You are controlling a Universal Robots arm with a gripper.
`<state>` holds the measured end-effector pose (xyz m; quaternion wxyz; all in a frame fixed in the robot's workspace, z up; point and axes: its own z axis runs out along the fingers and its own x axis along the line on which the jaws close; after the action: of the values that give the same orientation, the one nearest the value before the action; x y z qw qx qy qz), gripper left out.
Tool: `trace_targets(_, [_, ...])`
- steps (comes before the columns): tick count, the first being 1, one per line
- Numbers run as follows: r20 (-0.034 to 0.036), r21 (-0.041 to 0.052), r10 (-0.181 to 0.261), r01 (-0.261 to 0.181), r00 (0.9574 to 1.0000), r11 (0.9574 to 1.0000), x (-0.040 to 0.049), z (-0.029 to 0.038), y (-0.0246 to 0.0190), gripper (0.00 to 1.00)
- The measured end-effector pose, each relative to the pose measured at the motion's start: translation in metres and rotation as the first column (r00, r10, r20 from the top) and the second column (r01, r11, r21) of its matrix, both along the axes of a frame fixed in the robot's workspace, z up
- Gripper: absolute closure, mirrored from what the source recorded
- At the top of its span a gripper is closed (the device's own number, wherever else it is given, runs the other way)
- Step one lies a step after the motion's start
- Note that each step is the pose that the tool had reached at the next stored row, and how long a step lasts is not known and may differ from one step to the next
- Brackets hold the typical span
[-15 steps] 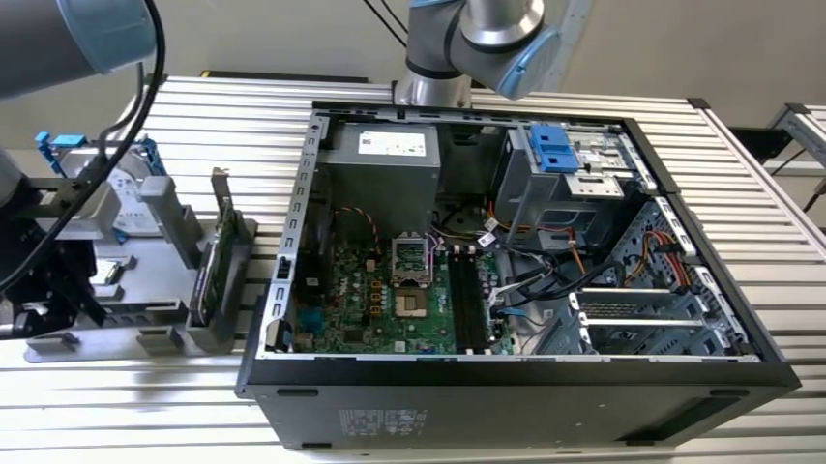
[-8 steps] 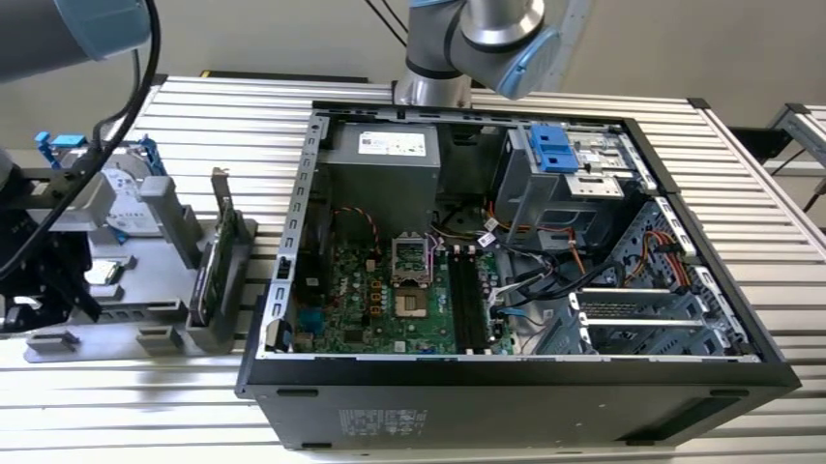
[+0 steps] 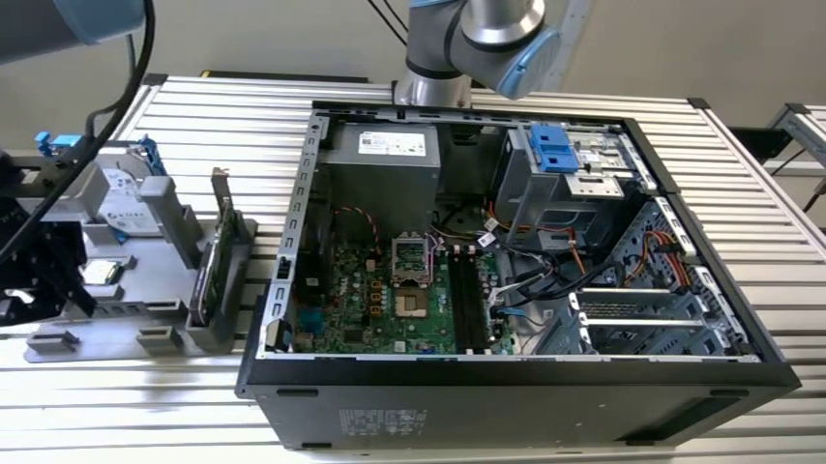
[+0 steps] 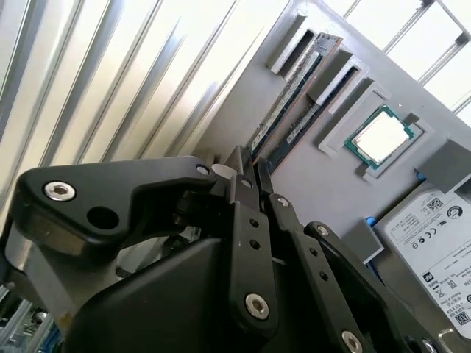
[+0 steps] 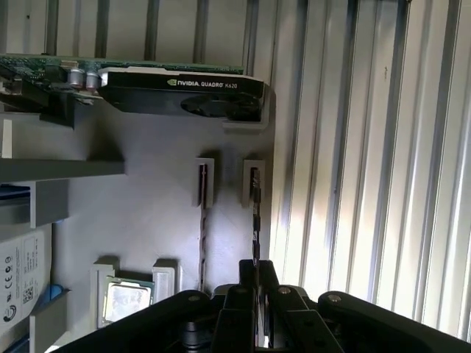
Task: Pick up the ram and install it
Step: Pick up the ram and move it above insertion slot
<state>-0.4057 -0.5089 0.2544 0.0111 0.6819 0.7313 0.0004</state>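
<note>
In the exterior view, a grey parts tray (image 3: 153, 290) is seen at nine o'clock from the open computer case (image 3: 516, 377), and a graphics card (image 3: 217, 256) is stood on edge in it. In the second wrist view, the gripper (image 4: 249, 168) is clamped on the ram (image 4: 291, 95), which is lifted out of the tray slot nearest the tray's edge. In the first wrist view, a second stick (image 5: 202, 228) is seen just beside it, between the ram and a processor chip (image 5: 126, 300).
</note>
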Motion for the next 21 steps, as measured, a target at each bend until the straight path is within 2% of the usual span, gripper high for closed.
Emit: trace_targets(21, [0.0,0.0,0.0,0.0,1.0,1.0,0.0,0.0277,0.0,1.0])
